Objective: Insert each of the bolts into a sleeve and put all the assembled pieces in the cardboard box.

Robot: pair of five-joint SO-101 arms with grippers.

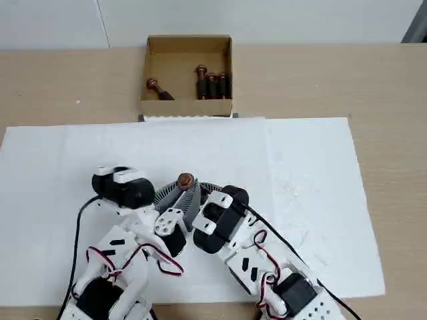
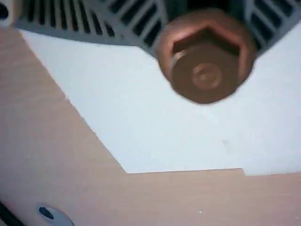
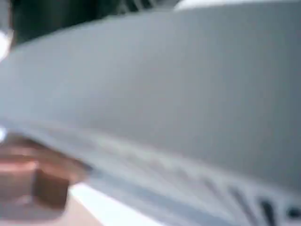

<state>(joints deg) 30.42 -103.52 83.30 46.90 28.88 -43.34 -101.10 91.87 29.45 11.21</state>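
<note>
The left claw and the right claw meet tip to tip in the lower middle of the high view. Their grey ribbed parts spread side by side like a fan. At the top of that fan, right where the two come together, sits the copper head of a bolt. It is touching or all but touching both claws. Whether either claw is wide or narrow cannot be told, nor which of them clamps the bolt.

In the left wrist view the bolt faces the camera head-on, its hexagon and round flange plain to see. The ribbed grey of the left claw stands beside it along the upper edge. In the right wrist view the hexagonal head of the bolt shows at the lower left, under a broad, blurred grey surface.

Both arms rise from the bottom edge of the high view, the left from the lower left and the right from the lower right. They lean inward over a white sheet of paper that covers the middle of the wooden tabletop.

Beyond the paper's far edge, at the top centre of the frame and well apart from the claws, stands the cardboard box, open on top. Inside it lie four assembled pieces, each a copper-headed bolt in a dark sleeve. One assembled piece lies aslant at the box's left. The three other assembled pieces lie close together at its right.
</note>
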